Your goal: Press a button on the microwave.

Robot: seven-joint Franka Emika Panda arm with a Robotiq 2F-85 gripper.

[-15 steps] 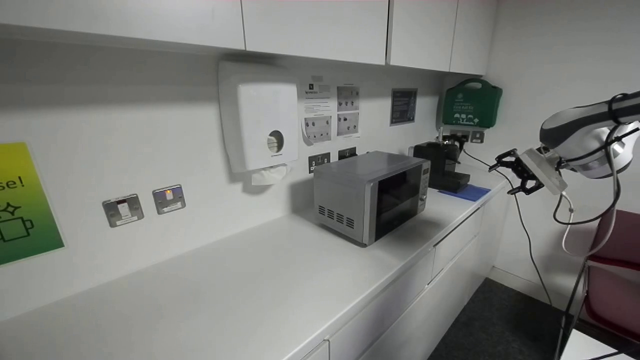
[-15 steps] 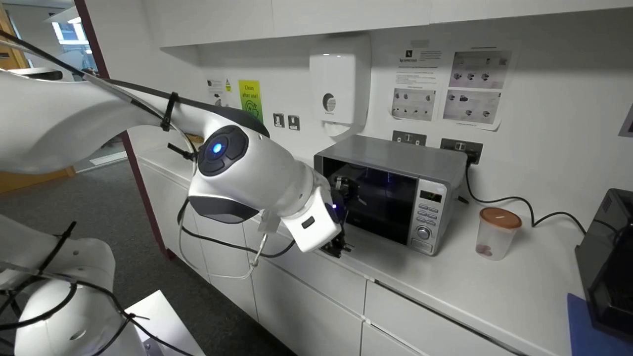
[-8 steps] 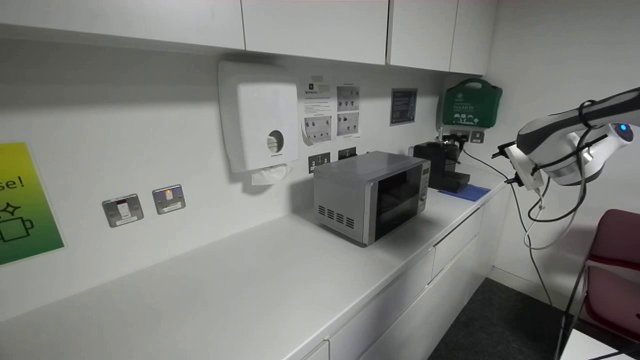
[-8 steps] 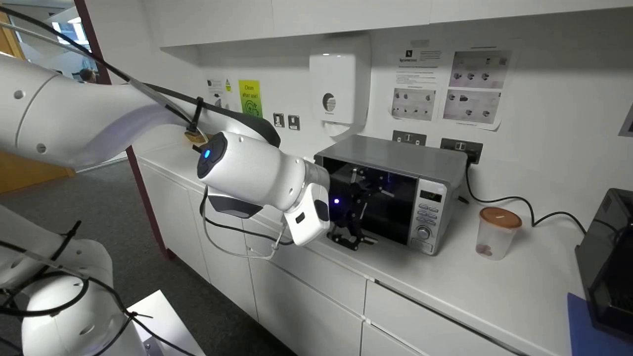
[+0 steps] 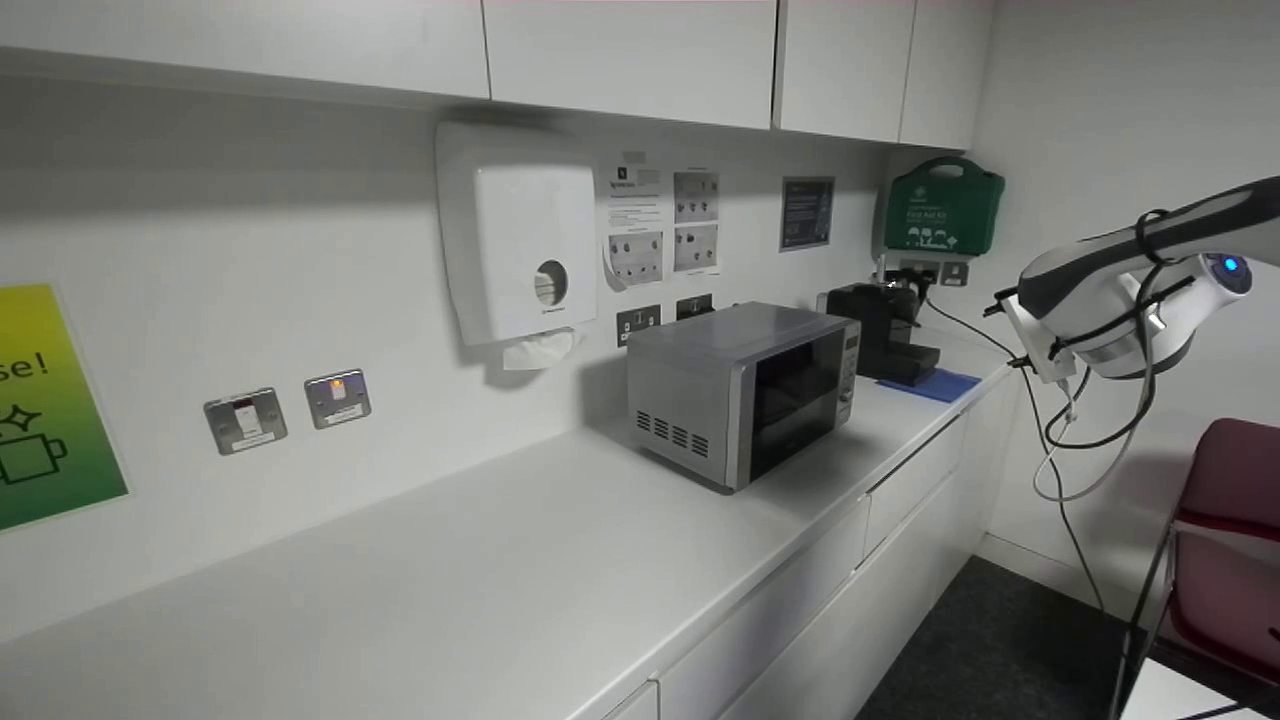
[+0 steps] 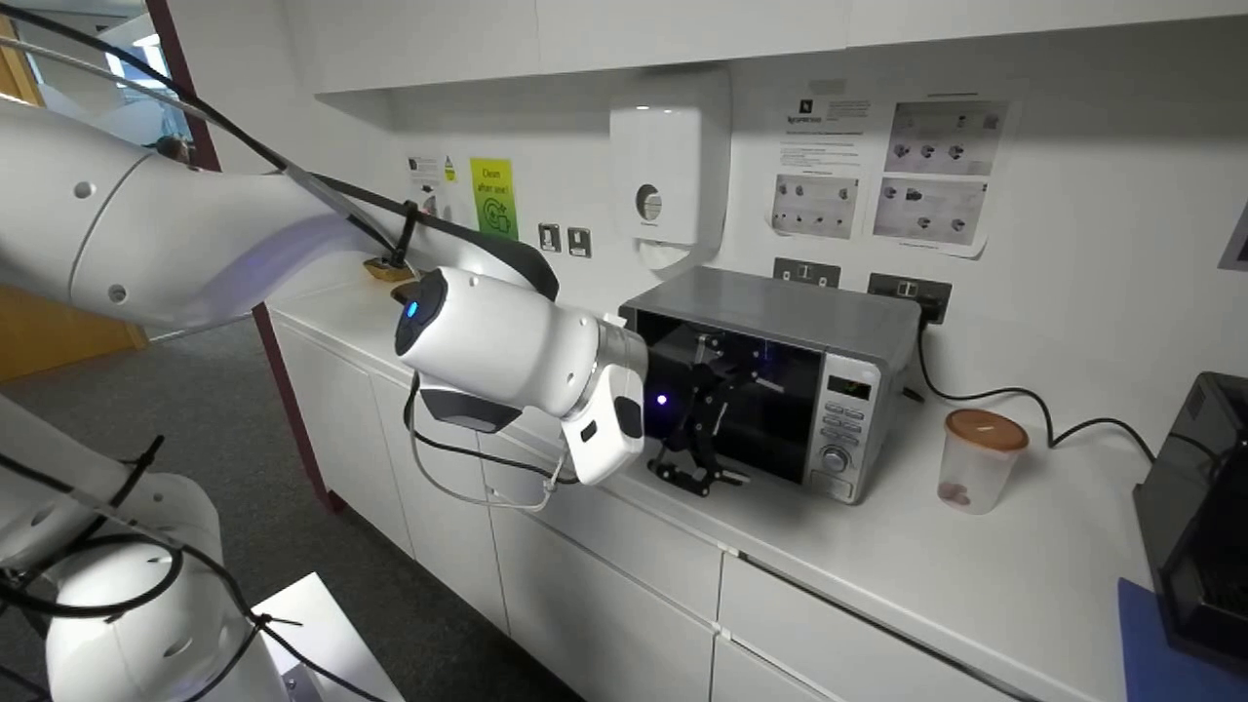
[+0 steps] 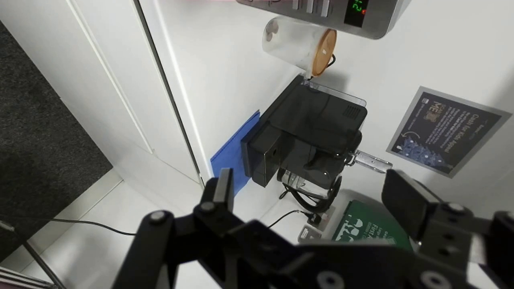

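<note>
We are holding our gripper [image 7: 311, 188] wide and empty, likely needing it closed and facing the microwave's [image 5: 743, 395] buttons [image 6: 851, 426].

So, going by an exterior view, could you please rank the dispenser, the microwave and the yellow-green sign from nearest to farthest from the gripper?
1. The microwave: right behind the gripper in an exterior view.
2. The dispenser: above and behind the microwave.
3. The yellow-green sign: picture left, well past the dispenser.
</note>
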